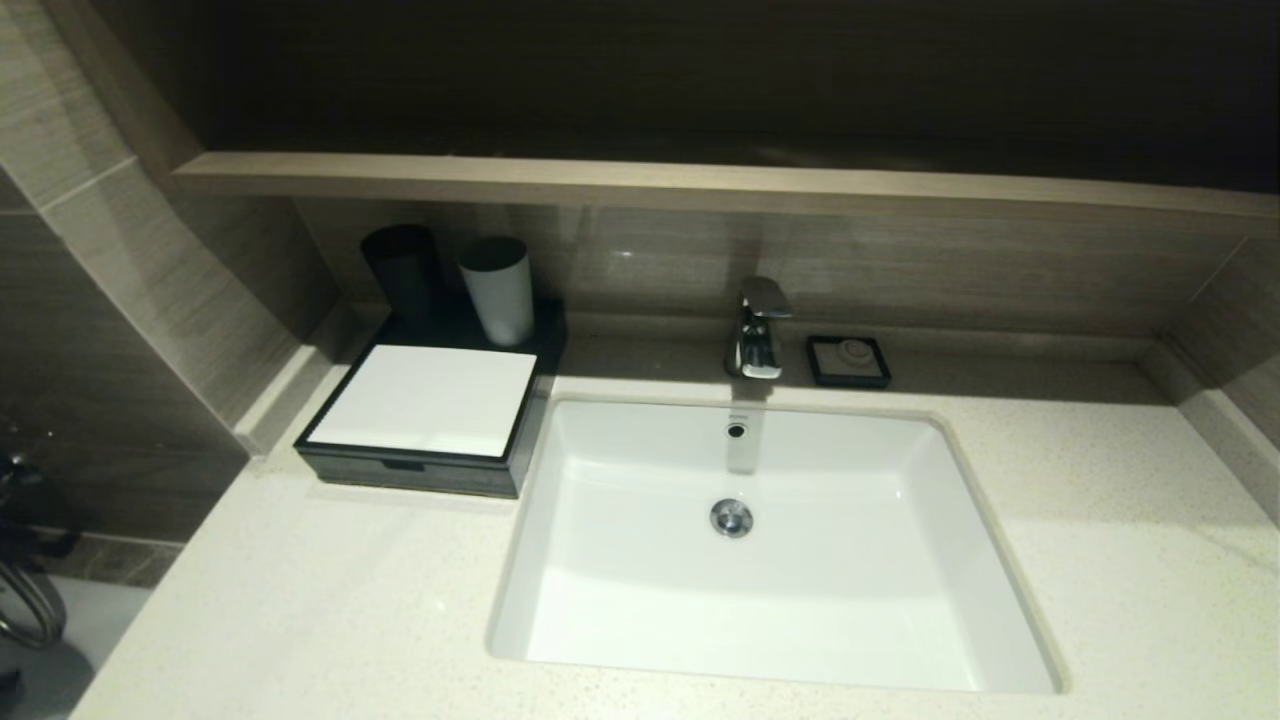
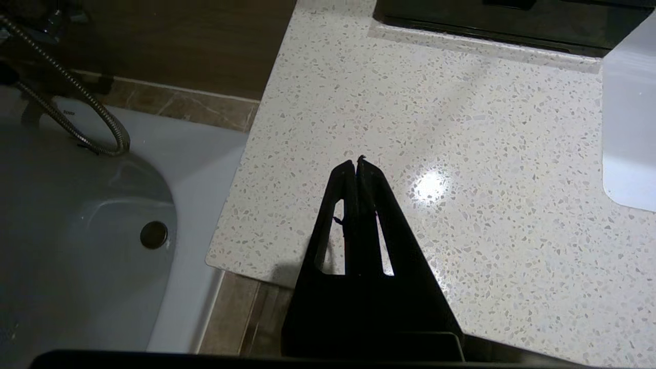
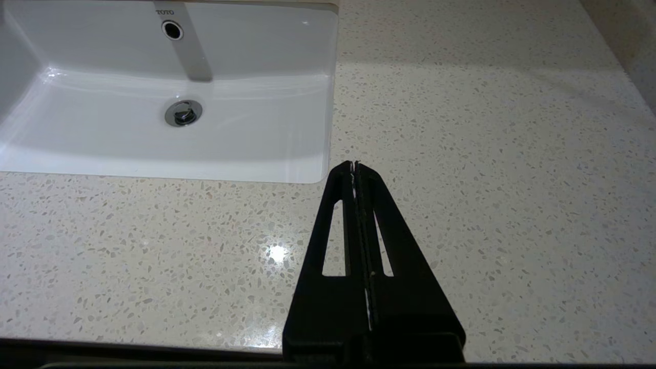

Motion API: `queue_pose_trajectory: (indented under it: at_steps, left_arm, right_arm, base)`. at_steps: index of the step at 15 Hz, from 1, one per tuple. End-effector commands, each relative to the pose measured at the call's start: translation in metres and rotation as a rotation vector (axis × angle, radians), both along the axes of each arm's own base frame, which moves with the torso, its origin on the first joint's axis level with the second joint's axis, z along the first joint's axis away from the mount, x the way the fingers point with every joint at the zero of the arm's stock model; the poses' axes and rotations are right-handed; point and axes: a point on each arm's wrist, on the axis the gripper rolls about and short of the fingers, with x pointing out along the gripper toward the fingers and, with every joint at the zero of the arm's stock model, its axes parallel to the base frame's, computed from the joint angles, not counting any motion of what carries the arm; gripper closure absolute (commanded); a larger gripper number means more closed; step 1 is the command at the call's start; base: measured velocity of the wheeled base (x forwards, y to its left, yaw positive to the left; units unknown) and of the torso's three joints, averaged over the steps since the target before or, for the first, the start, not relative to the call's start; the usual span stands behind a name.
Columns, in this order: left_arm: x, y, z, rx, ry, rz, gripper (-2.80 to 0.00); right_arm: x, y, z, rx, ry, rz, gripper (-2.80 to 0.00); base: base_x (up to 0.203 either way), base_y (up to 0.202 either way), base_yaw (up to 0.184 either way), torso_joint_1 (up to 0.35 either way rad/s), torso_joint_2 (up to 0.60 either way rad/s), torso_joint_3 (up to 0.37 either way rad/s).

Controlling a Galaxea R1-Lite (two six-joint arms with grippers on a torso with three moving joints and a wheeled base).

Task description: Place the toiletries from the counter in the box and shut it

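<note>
dim warm light, glare spots on counter (image 2: 429, 185), dark upper wall

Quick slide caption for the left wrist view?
Left pincer shut and empty above the bare speckled counter, near its corner beside the bathtub; no toiletries in sight.

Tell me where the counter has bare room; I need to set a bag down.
Bare: the counter right of the sink, and the front-left corner below the box. Crowded: back-left, with the box, two cups and, behind the basin, faucet and soap dish.
</note>
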Motion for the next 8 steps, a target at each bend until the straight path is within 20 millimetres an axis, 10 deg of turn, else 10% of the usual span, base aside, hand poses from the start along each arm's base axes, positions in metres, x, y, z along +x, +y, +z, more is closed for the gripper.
queue_pose_trajectory:
  at_steps: [1, 8]
  left_arm:
    - [-0.017, -0.001, -0.020, 0.029, -0.079, -0.014, 0.00]
    - [-0.035, -0.002, -0.052, 0.046, -0.202, -0.052, 0.00]
  right_arm:
    - [0.000, 0.000, 0.000, 0.001, 0.001, 0.000, 0.00]
    - [0.000, 0.000, 0.000, 0.001, 0.002, 0.000, 0.00]
  base:
    - [0.000, 0.000, 0.000, 0.000, 0.00, 0.000]
    - [0.000, 0.000, 0.000, 0.000, 0.00, 0.000]
